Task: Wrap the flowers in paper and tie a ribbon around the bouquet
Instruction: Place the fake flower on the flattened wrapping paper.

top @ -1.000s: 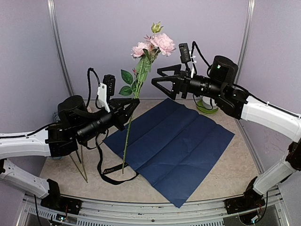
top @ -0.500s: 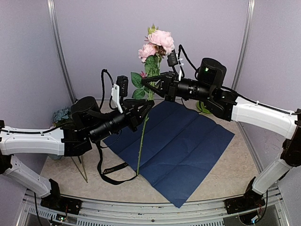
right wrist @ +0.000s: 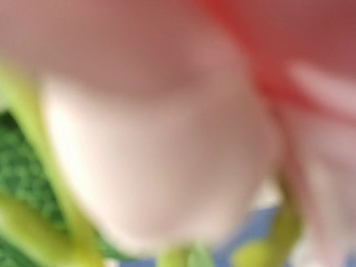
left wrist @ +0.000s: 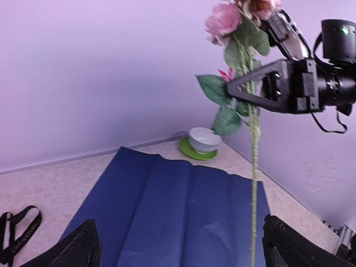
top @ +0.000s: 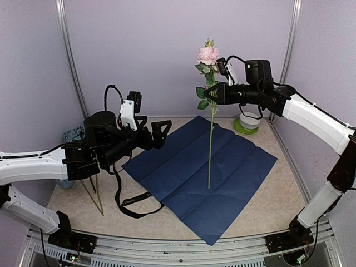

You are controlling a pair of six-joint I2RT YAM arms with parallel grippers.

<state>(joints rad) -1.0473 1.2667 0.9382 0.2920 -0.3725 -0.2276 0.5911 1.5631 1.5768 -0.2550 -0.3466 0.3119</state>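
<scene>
**Flowers handed to right arm**

Since the earlier frame, we find the flowers [top: 208,55] passed to the right gripper [top: 211,93], clamped on them at upper centre; left gripper [top: 157,133] apart. Left wrist: flowers upright over paper [left wrist: 167,211]. Right wrist: blurred petals.

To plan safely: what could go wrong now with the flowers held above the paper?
The right hand pinches the flowers high up, among the leaves; the long stem hangs free and may swing or slip. On lowering, the stem tip may drag and wrinkle the paper. The right wrist view is only blurred petals, so it cannot guide placing.
</scene>
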